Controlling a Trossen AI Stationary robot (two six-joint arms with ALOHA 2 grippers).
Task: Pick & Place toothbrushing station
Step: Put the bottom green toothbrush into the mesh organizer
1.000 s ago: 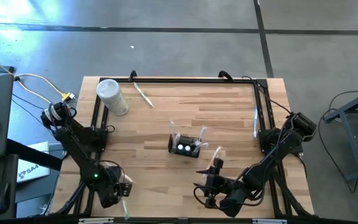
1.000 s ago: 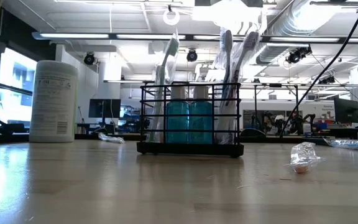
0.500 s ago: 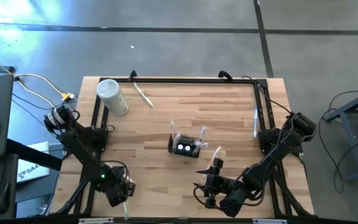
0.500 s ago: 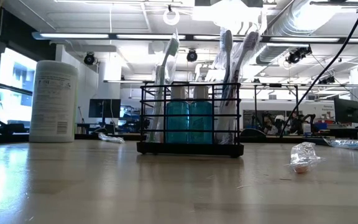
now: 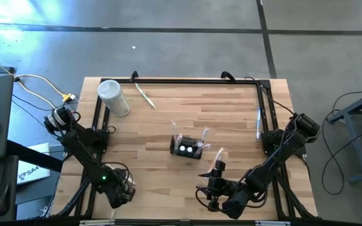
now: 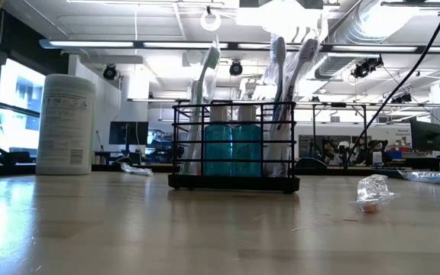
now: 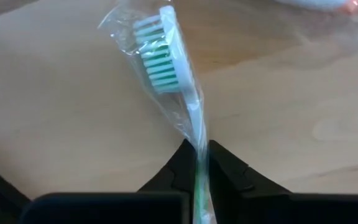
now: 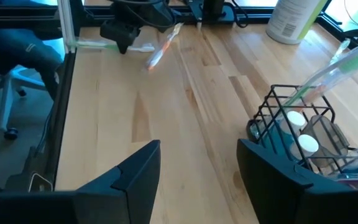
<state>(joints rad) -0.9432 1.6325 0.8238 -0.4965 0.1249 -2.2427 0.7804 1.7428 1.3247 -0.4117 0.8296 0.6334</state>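
The step in hand was the pick. At the near left corner of the desk (image 5: 162, 135), the left gripper (image 7: 199, 163) had its fingers pinched on the handle of a wrapped toothbrush (image 7: 169, 68) — white head, green bristles, clear plastic sleeve — which lay low over the wood, pointing away from the wrist. From above, that gripper (image 5: 123, 193) sat close to the desk's front edge, well apart from the goal.

The toothbrushing station (image 5: 188, 146), a black wire holder, stood upright near the middle of the desk. In the low view (image 6: 234, 145) it held two blue bottles and several wrapped brushes standing on end.

The right gripper (image 5: 215, 186) waited near the front edge on the right side, its fingers (image 8: 135, 174) spread with nothing between them, facing the station (image 8: 297, 134).

By my reading the grip was fresh, so the next move called for a lift clear of the desk, a carry toward the centre, and a turn of the wrist to stand the brush upright — handle down — over a free slot. The slippery sleeve could let the handle twist in the pinch, so the lift wanted care. Another brush (image 5: 145, 96) lay on the desk by a white canister (image 5: 113, 97) at the far left.
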